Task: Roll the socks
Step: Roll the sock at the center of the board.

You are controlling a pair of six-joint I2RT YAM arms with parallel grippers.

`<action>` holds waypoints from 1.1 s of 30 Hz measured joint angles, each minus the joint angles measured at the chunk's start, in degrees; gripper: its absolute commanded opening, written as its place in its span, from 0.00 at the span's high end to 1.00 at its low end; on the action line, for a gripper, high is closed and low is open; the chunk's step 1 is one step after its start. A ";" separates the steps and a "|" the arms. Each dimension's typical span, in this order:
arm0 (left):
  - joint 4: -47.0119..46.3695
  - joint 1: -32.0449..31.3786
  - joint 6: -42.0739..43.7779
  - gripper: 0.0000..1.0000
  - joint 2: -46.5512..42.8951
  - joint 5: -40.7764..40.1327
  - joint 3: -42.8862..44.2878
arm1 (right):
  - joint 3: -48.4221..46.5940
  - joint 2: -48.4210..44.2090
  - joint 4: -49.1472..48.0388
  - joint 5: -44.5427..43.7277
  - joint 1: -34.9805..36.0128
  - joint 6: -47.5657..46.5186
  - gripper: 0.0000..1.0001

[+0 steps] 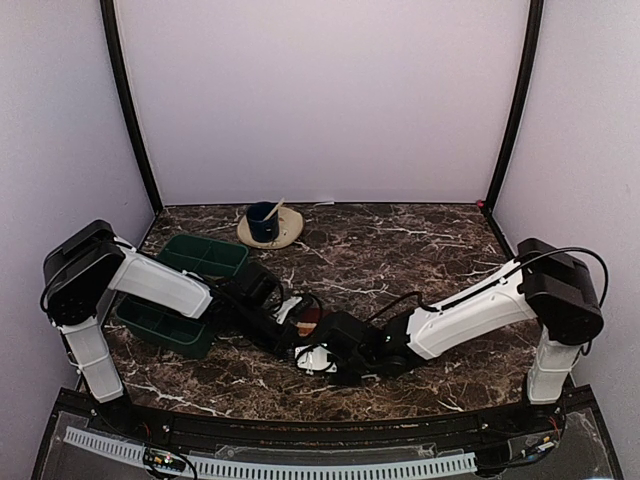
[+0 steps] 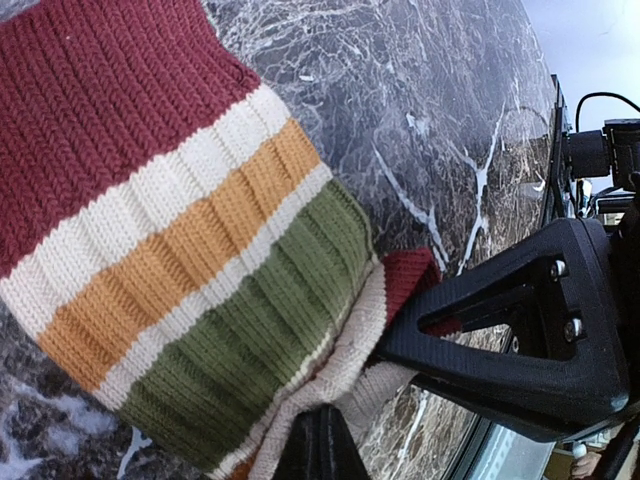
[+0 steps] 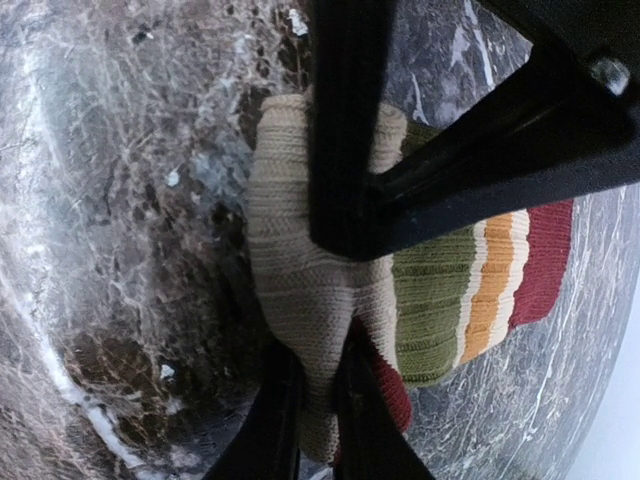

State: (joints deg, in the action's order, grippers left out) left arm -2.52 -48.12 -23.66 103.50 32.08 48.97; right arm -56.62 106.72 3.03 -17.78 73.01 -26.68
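The socks (image 1: 306,320) lie together on the marble table between my two grippers. In the left wrist view the striped sock (image 2: 170,250) fills the left side, with a tan knit edge (image 2: 350,350) beside it. My left gripper (image 2: 318,440) has its fingers together at that tan edge; it also shows in the top view (image 1: 290,322). In the right wrist view the striped sock's tan part (image 3: 300,270) lies folded beside its stripes. My right gripper (image 3: 318,400) is shut on the striped sock's tan part; it also shows in the top view (image 1: 320,340).
A green tray (image 1: 205,256) stands at the left under my left arm. A blue cup (image 1: 263,221) with a spoon sits on a tan plate (image 1: 288,230) at the back. The right gripper's black frame (image 2: 510,330) is close beside the left one.
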 measured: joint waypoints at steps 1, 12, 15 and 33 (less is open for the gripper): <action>0.00 0.02 -0.04 0.95 -0.07 -0.02 -0.07 | -0.28 0.02 0.42 0.48 -0.24 0.26 0.93; 0.13 0.94 -2.29 0.76 -4.37 -2.75 -2.95 | -2.89 0.33 3.30 10.95 -4.66 4.94 0.96; 0.76 1.36 -2.95 0.74 -5.99 -4.24 -3.78 | -3.69 0.55 4.15 14.27 -6.03 6.45 0.96; 0.35 2.64 -5.51 0.69 -14.25 -11.47 -11.15 | -9.70 3.19 12.94 34.42 -11.89 13.16 0.97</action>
State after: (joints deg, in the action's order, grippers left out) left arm -2.17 -45.47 -29.17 89.25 20.60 37.82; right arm -66.32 109.91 15.97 16.64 61.12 -13.52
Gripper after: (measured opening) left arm 0.304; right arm 0.038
